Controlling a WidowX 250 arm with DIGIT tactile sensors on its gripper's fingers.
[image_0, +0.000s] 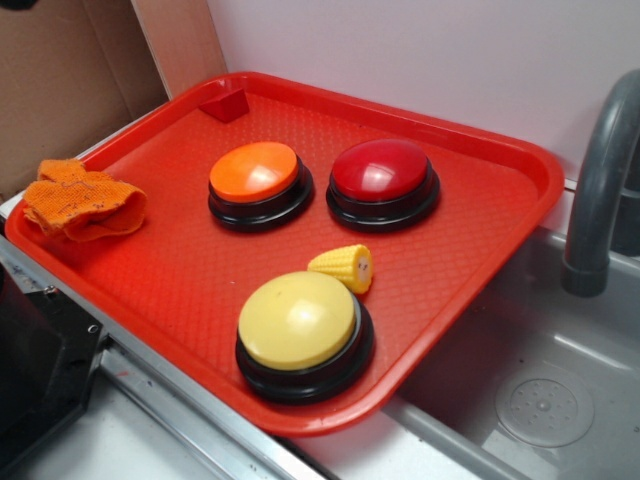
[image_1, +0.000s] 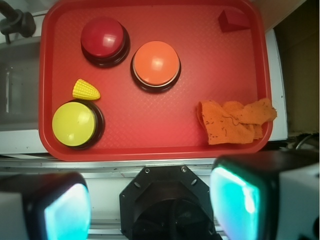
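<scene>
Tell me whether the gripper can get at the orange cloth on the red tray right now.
Probably yes. The gripper is open, and the orange cloth lies uncovered by the rim of the red tray nearest it. Nothing stands between them; the orange button sits well apart.

From my wrist feed, the area beside the tray shows a black octagonal mount (image_1: 162, 195) with small bright screws (image_1: 146, 170) near its upper edge and a dark round hollow in its middle. Either side of that mount sit two blocky fingers (image_1: 287, 200), pale grey casings, both capped black, inner pads (image_1: 67, 207) glowing teal
</scene>
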